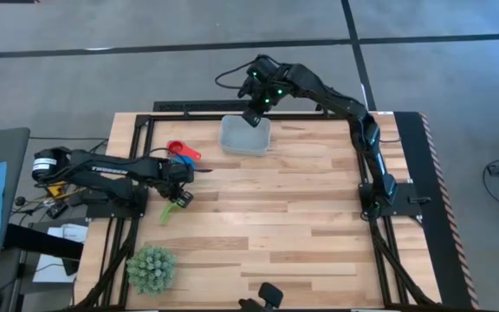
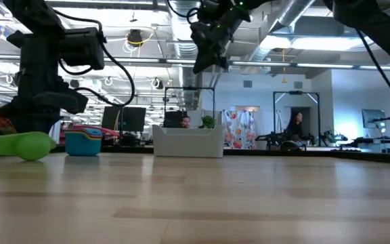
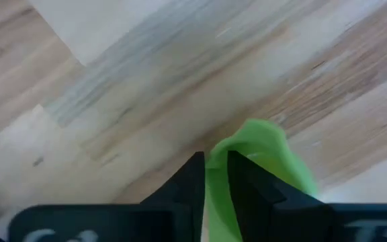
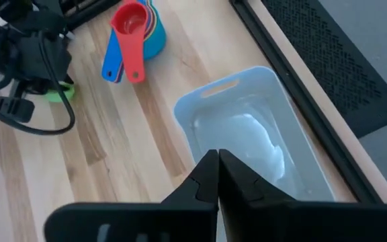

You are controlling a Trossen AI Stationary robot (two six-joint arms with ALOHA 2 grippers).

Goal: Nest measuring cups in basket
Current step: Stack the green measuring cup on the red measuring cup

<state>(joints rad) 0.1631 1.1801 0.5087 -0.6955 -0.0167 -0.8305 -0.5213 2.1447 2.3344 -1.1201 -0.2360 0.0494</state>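
High view: left gripper (image 1: 178, 198), at nine o'clock, pinches what looks like the green cup (image 1: 173, 207); right gripper (image 1: 255, 117), jaws closed and empty, hangs over the basket (image 1: 245, 136) at twelve.

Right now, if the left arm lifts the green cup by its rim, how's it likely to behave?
Probably stiff: the green cup looks like moulded plastic, its rim between the left gripper fingers. Likely light, being small beside the basket. Held by the rim alone, the handle end may sag or pivot.
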